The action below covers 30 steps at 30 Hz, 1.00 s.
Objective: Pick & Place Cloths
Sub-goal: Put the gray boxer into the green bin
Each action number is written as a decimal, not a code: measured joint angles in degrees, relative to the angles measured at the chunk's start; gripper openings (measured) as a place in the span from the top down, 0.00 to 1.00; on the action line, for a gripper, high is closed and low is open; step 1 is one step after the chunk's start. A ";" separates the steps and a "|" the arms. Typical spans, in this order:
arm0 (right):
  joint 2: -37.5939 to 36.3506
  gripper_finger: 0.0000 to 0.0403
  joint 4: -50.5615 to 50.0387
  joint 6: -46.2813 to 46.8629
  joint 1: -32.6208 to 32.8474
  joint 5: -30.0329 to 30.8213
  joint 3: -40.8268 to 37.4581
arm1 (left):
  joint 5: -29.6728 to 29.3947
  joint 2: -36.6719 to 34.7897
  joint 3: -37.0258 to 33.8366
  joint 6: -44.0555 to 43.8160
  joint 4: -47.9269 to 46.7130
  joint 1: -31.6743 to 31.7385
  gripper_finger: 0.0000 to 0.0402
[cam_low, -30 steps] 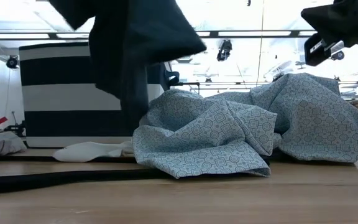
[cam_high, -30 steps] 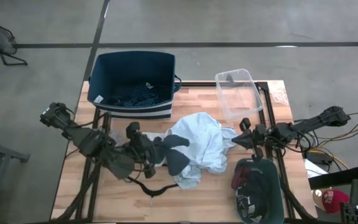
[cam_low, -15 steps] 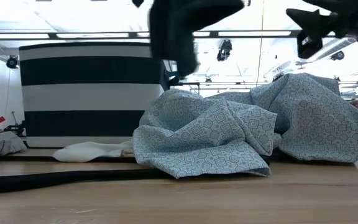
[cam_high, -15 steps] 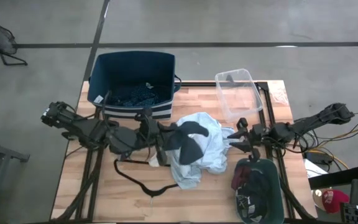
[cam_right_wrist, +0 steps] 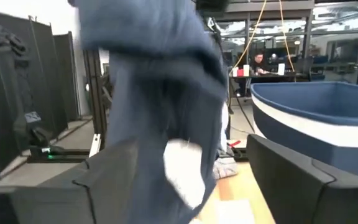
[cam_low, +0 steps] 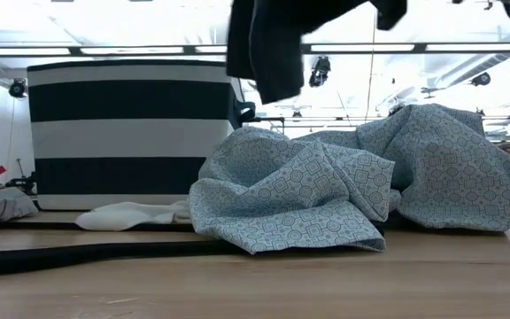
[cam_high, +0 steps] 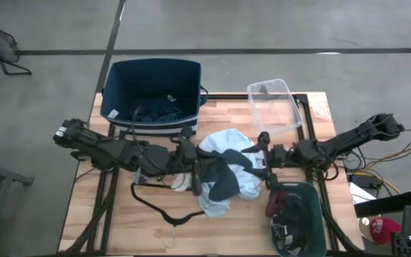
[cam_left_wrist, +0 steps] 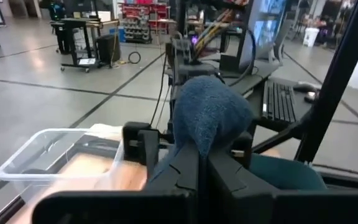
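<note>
My left gripper (cam_high: 195,163) is shut on a dark teal cloth (cam_high: 221,175), which it carries above the pale-blue shirt (cam_high: 237,153) heaped at the table's middle. My right gripper (cam_high: 264,160) comes from the right and is open. Its fingers stand on either side of the cloth's far end (cam_right_wrist: 160,93); whether they touch it I cannot tell. A navy dotted piece (cam_high: 155,108) lies inside the striped navy bin (cam_high: 152,71). By the bin's foot a small white piece (cam_low: 131,213) lies flat on the table. My left gripper pinches a bunched part of the dark teal cloth (cam_left_wrist: 199,138) between its two shut fingers, and the cloth bulges out past their tips. The fingers lie about level and come from the table's left. The cloth is lifted clear; its loose end (cam_low: 271,84) hangs above the shirt.
A clear plastic tub (cam_high: 273,107) stands at the back right. A green basket (cam_high: 302,221) holding dark and maroon pieces sits at the near right corner. A thin black hanger (cam_high: 164,212) lies on the table's near part. The striped bin stands at the back left.
My left gripper has carried the dark teal cloth toward the table's right, lifted over the shirt. My right gripper has moved toward the table's left, up to the cloth, and has opened wide around its end.
</note>
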 joint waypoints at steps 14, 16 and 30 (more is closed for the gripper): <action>16.68 0.23 -0.04 -13.06 0.17 -0.94 12.89 | 5.36 5.45 0.01 3.38 9.48 2.99 0.97; 17.67 0.27 0.04 -14.66 0.24 -2.57 13.64 | 6.62 5.63 0.01 3.01 9.18 3.44 0.96; 11.85 0.96 -2.01 -12.93 0.61 -3.15 14.09 | 12.11 7.15 0.01 3.10 9.23 3.72 0.95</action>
